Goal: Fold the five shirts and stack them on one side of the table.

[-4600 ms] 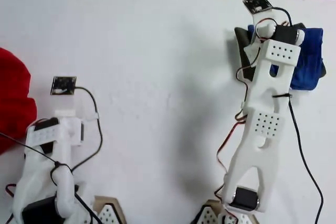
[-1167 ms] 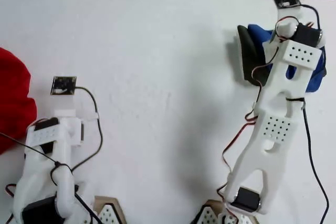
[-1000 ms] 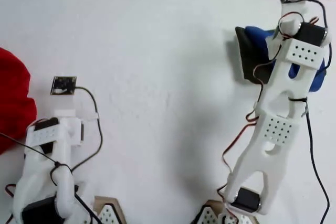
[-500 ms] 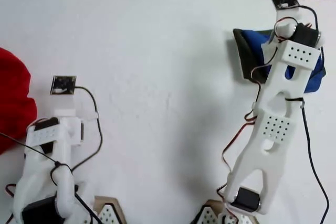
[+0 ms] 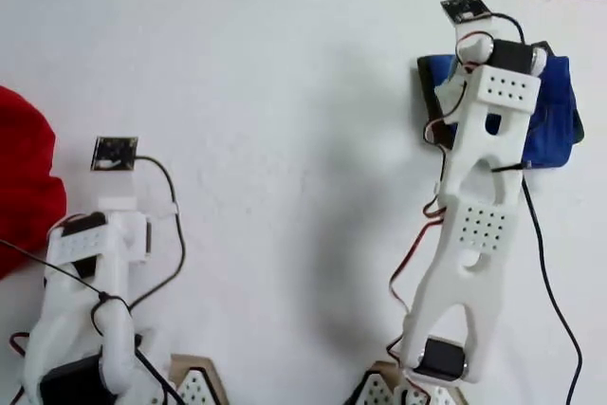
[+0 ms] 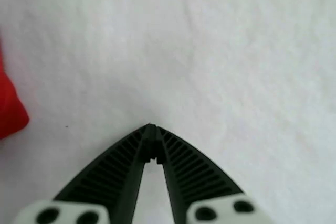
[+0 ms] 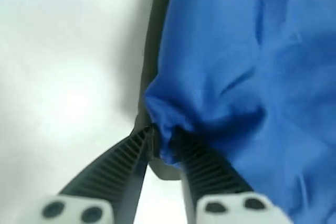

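While right fingers pinch the blue shirt | left fingers closed, empty | long axis unclear

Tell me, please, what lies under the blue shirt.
A dark garment; only its edge sticks out from under the blue shirt. The rest, and anything further below, is covered.

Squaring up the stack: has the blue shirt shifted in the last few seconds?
Yes. The blue shirt, pinched by the right gripper, has been pulled left across the table, now covering most of the dark shirt beneath it.
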You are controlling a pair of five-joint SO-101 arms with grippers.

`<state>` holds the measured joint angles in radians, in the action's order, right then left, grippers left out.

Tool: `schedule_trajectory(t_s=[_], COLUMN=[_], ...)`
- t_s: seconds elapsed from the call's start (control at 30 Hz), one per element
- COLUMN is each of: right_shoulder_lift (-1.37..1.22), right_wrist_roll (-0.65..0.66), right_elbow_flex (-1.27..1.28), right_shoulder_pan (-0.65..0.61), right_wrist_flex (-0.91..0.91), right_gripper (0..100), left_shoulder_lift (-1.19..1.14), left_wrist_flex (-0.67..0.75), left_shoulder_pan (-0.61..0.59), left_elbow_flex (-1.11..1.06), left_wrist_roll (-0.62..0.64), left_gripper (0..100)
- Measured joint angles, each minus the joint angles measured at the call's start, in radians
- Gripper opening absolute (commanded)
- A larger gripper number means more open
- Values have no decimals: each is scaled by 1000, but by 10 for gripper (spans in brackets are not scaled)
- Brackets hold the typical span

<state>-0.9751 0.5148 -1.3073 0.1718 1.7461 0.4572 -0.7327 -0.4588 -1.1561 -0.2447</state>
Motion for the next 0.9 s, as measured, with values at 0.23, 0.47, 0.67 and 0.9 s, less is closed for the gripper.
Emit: schedule_trajectory(t_s=[0.23,0.47,0.67,0.9], right_shoulder_lift=[173,299,92,-48], right_wrist_roll=[0,0,0,-2], right_elbow_flex=[2,21,84,84], right_shoulder_pan=[0,37,129,137], right_wrist_flex=[0,-106,-222,-187], right_gripper=[165,37,19,19], left_shoulder_lift=[0,0,0,0], left_wrist_flex=[0,0,0,3], left_shoulder_pan=[0,0,3,5], left_elbow_flex=[0,0,0,-5], left_wrist_roll=[0,0,0,0], left_gripper=[28,28,28,28])
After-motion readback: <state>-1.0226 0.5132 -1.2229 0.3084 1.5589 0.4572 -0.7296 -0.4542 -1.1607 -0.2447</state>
